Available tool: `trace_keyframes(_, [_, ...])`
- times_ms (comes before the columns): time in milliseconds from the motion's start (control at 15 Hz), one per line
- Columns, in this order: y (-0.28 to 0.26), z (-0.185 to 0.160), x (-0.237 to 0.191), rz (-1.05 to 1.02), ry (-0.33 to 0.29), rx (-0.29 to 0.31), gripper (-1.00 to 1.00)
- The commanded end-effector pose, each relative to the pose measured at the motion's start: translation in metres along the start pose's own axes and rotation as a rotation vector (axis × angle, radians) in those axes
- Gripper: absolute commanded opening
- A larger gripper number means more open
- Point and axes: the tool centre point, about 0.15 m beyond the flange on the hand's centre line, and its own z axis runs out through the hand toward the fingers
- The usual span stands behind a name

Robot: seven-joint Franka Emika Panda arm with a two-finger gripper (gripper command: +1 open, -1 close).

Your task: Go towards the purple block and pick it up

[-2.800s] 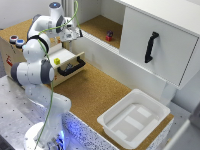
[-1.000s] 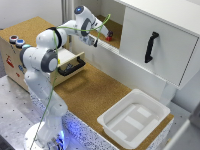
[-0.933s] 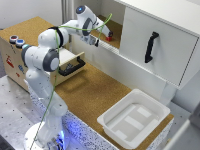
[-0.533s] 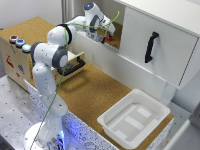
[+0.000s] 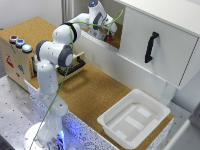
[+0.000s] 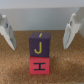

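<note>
**End effector over purple block, much of the alcove hidden**

Wrist view: the purple block [image 6: 40, 44] sits on a red block, with a yellow "J" printed on the side facing the camera. The red block [image 6: 39, 66] is marked with a black "H"; the two share an edge and line up. The end effector [image 6: 38, 31] is spread wide, one white finger [image 6: 7, 31] on each side of the purple block, both clear of it with cork visible in the gaps. Nothing is gripped. The fingertips are blurred; whether they reach the floor cannot be told. A pale wall runs behind the blocks.

Exterior view: the arm [image 5: 60, 47] reaches from its base on the bench [image 5: 95, 92] up into an open alcove beside a white cabinet [image 5: 155, 42] with a black handle [image 5: 150, 46]. The end effector [image 5: 106, 35] is low inside that alcove, mostly masked by the wrist housing and a green cable [image 5: 100, 23]. The purple block cannot be made out here; only a speck of red shows near the fingers, too small to identify. A white tray [image 5: 118, 125] sits at the bench's near corner, well apart from the alcove. A wooden box with coloured buttons [image 5: 18, 42] stands at the exterior view's left, partly cut by the frame edge. A dark object behind the arm's elbow is the half-hidden handle of the open wooden drawer.
</note>
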Motion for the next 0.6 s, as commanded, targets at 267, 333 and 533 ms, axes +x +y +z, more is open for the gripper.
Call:
trace_keyframes(267, [-0.004,0.011,0.012,-0.005,-0.005,-0.055,-1.00])
trace_keyframes(333, [-0.005,0.006,0.011,-0.021,0.019,-0.074,-1.00])
trace_keyframes(533, [-0.001,-0.010,-0.005,-0.020,0.082,-0.058,-1.00])
